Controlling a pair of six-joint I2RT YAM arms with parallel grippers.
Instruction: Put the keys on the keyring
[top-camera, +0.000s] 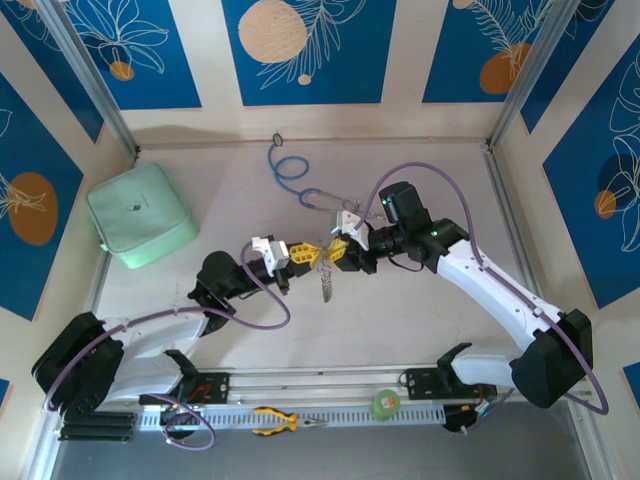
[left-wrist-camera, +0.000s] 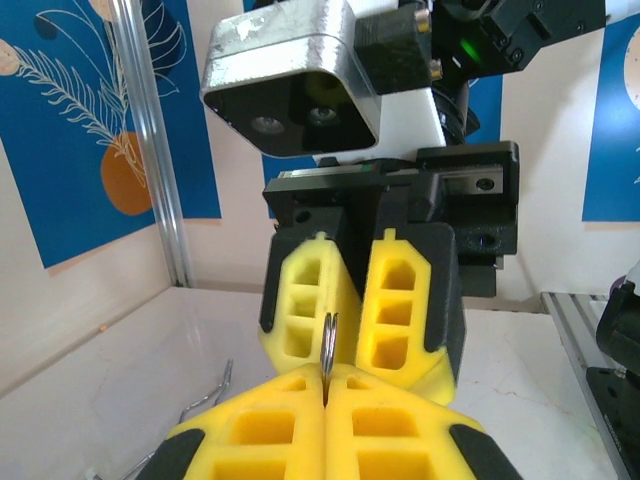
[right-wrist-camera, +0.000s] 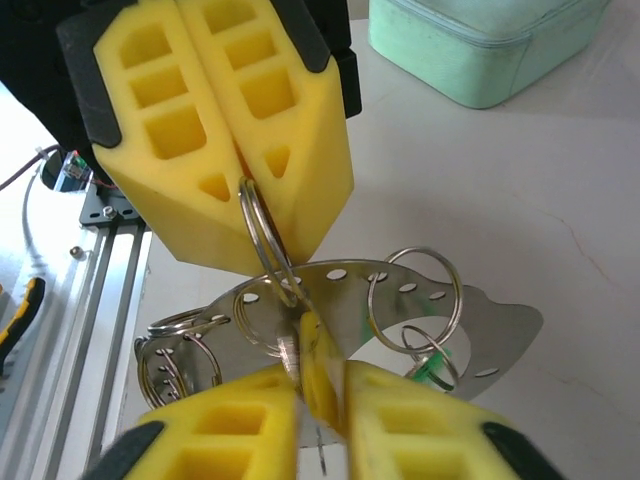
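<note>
My left gripper (left-wrist-camera: 327, 385) is shut on a thin split ring (left-wrist-camera: 328, 342), seen edge-on between its yellow fingertips. That ring (right-wrist-camera: 258, 228) hangs on the keyring (right-wrist-camera: 400, 275), a silvery perforated arc carrying several rings. Facing it tip to tip, my right gripper (right-wrist-camera: 322, 390) is closing on the yellow-headed key (right-wrist-camera: 320, 368), held against the split ring. A green-headed key (right-wrist-camera: 430, 368) dangles from a small ring on the keyring's right. In the top view both grippers (top-camera: 303, 254) (top-camera: 338, 250) meet above mid-table, with the keyring (top-camera: 328, 285) hanging below.
A mint-green case (top-camera: 140, 215) sits at the left. A blue stethoscope with metal ear tubes lies behind the grippers. Yellow-handled pliers (top-camera: 285, 420) and a round green disc (top-camera: 385, 403) rest on the near rail.
</note>
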